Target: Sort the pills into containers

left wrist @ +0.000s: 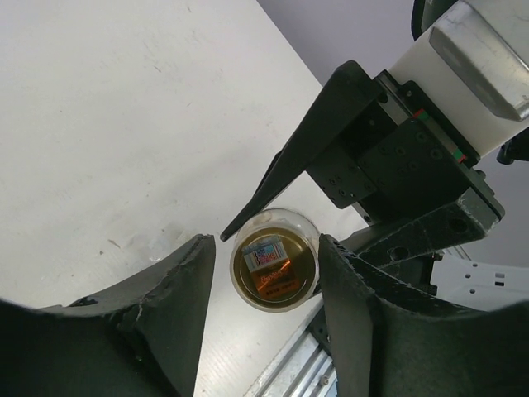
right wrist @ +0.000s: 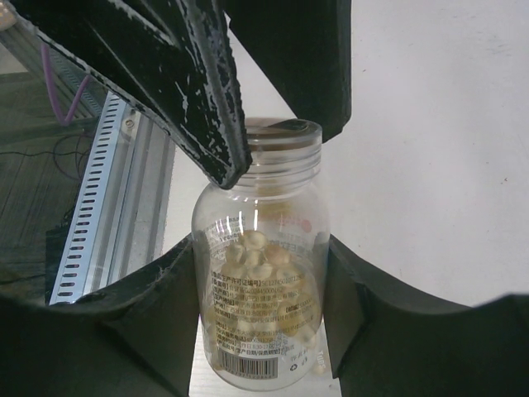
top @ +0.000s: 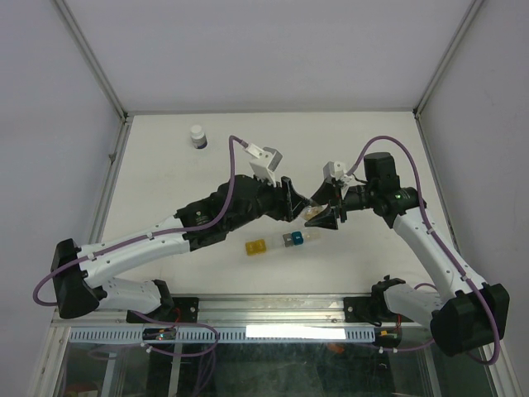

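Now clenching small clear plastic vial [right wrist: 263, 331] of tan pills [right wrist: 252, 252] by its body in right gripper [right wrist: 260, 248], aloft just beyond blue-and-clear plastic pillbox strip [top: 299, 239], with ribbed neck pointing between fingers of left gripper [left wrist: 266, 248], whether clamped unclear.

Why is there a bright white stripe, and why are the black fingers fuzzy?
Top external view: light glares off the shiny metal rail at the near edge. Right wrist view: the black fingers of the right end effector blur near the lens; the clear round plastic bottle looks sharp.
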Robot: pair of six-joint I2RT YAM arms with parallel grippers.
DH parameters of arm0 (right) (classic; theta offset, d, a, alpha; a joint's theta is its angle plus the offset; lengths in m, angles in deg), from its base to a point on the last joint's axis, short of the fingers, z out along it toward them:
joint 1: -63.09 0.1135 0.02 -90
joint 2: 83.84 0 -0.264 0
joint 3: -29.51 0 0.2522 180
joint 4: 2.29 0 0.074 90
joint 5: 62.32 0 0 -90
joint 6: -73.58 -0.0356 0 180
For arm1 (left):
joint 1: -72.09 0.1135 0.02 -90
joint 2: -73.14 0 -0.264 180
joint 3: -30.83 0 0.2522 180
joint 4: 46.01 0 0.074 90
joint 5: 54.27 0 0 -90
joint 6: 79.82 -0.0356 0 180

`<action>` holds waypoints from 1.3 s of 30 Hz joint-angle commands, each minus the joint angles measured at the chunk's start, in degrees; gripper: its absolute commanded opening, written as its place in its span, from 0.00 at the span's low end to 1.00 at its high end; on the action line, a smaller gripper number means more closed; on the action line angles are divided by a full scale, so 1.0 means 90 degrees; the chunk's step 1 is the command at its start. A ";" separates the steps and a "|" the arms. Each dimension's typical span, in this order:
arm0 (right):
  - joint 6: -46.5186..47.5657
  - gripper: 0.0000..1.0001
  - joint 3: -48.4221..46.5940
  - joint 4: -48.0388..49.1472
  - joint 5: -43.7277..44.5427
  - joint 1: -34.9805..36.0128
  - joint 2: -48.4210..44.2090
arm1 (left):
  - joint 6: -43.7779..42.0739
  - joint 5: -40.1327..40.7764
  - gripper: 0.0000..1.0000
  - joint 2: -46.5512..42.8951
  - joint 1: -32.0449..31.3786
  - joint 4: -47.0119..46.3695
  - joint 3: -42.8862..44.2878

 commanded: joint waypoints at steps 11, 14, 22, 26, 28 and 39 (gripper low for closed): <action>-0.0066 0.00 -0.0012 0.0248 -0.0181 -0.0029 -0.0079 | -0.0767 -0.1253 0.26 0.0125 -0.0041 -0.0230 0.0087; -0.0073 0.00 -0.0014 0.0250 -0.0193 -0.0029 -0.0088 | -0.1826 -0.2227 0.21 0.0082 -0.0014 -0.0549 -0.0211; -0.0102 0.00 0.0011 0.0277 -0.0177 -0.0040 -0.0133 | -0.6186 -0.4255 0.20 0.0064 0.0228 -0.0557 -0.0809; -0.0097 0.00 0.0013 0.0279 -0.0164 -0.0049 -0.0148 | -0.6275 -0.5092 0.23 0.0161 0.0918 -0.0843 -0.0605; -0.0096 0.00 0.0018 0.0287 -0.0164 -0.0049 -0.0148 | -0.5962 -0.5174 0.34 0.0177 0.1167 -0.1025 -0.0463; -0.0057 0.00 0.0027 0.0278 -0.0136 -0.0046 -0.0090 | -0.3982 -0.3608 0.99 -0.1099 0.1212 -0.3210 -0.1613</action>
